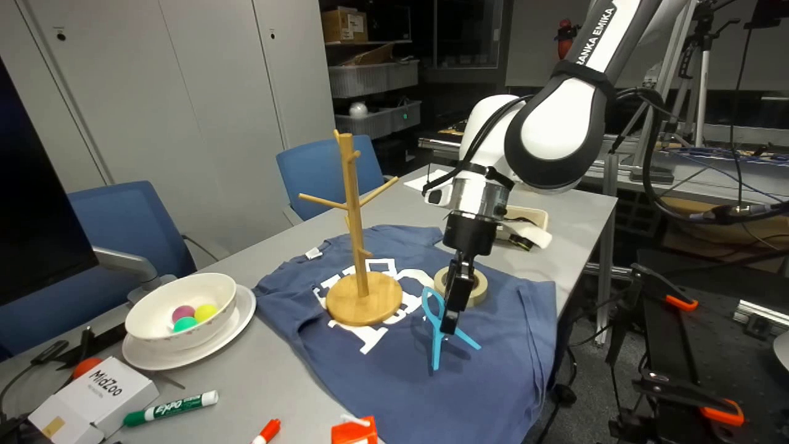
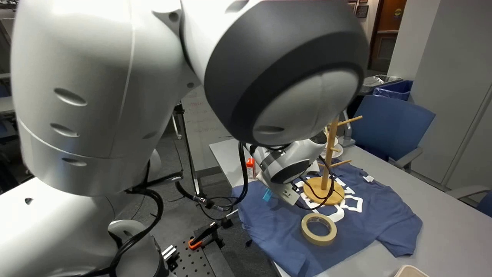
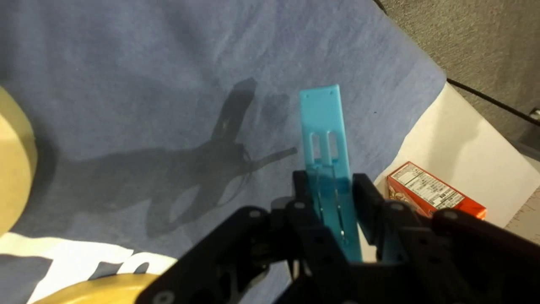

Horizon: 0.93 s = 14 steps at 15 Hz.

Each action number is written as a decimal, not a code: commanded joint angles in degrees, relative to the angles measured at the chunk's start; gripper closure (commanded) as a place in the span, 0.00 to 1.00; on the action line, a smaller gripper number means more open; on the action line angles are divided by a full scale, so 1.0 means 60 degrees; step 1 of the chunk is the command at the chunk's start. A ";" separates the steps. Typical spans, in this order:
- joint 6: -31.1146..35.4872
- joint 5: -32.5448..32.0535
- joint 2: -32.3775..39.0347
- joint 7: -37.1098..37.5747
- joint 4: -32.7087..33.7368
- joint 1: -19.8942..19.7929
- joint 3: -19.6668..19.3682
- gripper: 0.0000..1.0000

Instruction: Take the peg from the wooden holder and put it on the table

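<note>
The teal-blue peg (image 1: 436,354) is between the fingers of my gripper (image 1: 453,320), its prongs splayed. In the wrist view the peg (image 3: 322,109) points away from the camera, with a black fingertip of the gripper (image 3: 330,183) against each side. Its shadow lies apart from it on the cloth, so it is held above the cloth. In an exterior view only a bit of the peg (image 2: 267,194) shows; the arm hides the gripper there. The wooden holder (image 1: 353,216) stands upright on the cloth beside the gripper, also seen behind the arm (image 2: 313,188). The grey table (image 1: 246,376) lies beneath.
A dark blue cloth (image 1: 394,382) covers part of the table. A tape roll (image 2: 319,241) lies near the holder. A bowl (image 1: 148,330) on a plate, a green marker (image 1: 172,407), a white box (image 1: 108,394) and a red box (image 3: 434,190) stand about. A tray (image 1: 536,216) is behind.
</note>
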 commanded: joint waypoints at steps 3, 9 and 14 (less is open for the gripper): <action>-0.1323 0.1149 -0.0231 -0.0394 0.0512 0.0215 -0.0273 0.92; -0.1840 0.1831 -0.0219 -0.0465 0.1252 0.1055 -0.1156 0.92; -0.1723 0.2274 -0.0272 -0.0445 0.1734 0.1970 -0.1948 0.45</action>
